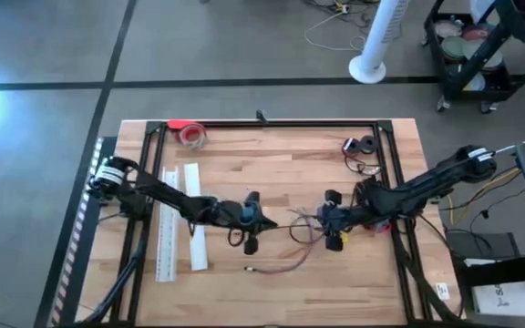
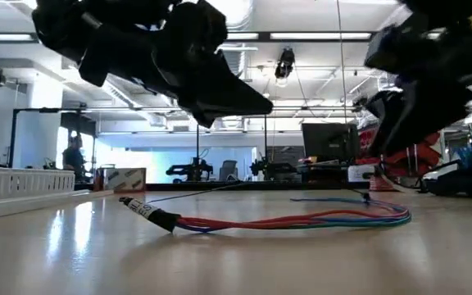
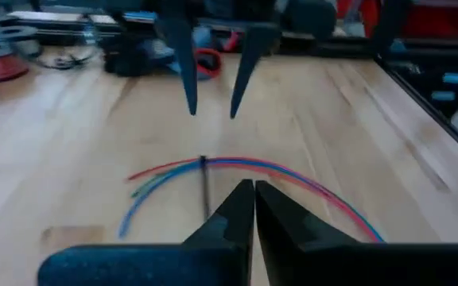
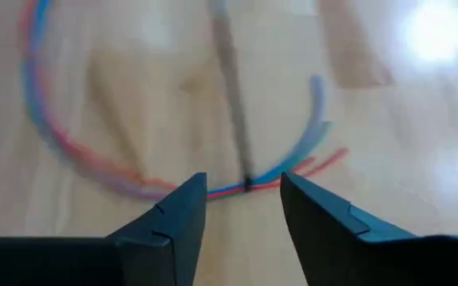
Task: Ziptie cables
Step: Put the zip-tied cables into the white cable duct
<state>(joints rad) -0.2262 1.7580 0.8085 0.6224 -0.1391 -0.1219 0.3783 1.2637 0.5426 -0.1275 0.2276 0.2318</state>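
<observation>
One bundle of cables (image 3: 237,165), red, blue and green, curves flat on the surface (image 1: 272,164); left tool (image 3: 253,208) pressed together, right tool (image 4: 243,199) spread.

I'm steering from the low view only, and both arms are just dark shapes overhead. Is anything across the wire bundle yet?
Observer: Yes. A thin dark strip crosses the curved red, blue and green cables. I cannot tell whether it is cinched.
Operator: Is the right gripper open?
Observer: Yes. The right gripper is open, with a finger on either side of that crossing.
Operator: And the left?
Observer: The left gripper is shut, tips together, just short of the bundle.
</observation>
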